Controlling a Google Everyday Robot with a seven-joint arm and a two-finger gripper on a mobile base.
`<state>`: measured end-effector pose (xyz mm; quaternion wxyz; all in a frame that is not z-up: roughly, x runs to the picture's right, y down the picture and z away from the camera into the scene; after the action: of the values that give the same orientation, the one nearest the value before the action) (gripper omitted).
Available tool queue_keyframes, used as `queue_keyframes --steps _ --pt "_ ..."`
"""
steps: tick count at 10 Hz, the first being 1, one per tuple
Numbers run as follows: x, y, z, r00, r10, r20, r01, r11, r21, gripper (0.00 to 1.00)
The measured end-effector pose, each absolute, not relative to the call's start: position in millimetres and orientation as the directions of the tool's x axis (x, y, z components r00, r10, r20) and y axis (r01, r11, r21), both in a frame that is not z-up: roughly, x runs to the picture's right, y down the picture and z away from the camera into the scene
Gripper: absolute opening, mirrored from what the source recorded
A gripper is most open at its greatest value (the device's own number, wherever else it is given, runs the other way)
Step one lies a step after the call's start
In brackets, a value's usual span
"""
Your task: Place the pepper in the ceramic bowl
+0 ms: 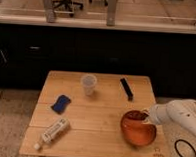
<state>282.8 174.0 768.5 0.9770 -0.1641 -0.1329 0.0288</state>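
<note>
The ceramic bowl (137, 131), large, glossy and orange-brown, stands on the wooden table near its front right corner. The pepper (135, 115) is a small dark red shape at the bowl's far rim, over the inside of the bowl. My gripper (145, 117) comes in from the right on a white arm (177, 114) and sits right beside the pepper, at the bowl's right far rim. Whether it holds the pepper is hidden.
A translucent white cup (88, 84) stands at the back middle of the table (96, 123). A black bar-shaped object (126, 88) lies at the back right, a blue sponge (61, 103) at the left, and a white bottle (53, 132) lies at the front left. A black cable (184, 151) hangs at the right.
</note>
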Motion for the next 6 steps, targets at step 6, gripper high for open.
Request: queue_keyframes --steps 6 --pt "293.5 191.4 766.7 0.966 0.102 0.237 -0.015 0.938 -0.346 0.01"
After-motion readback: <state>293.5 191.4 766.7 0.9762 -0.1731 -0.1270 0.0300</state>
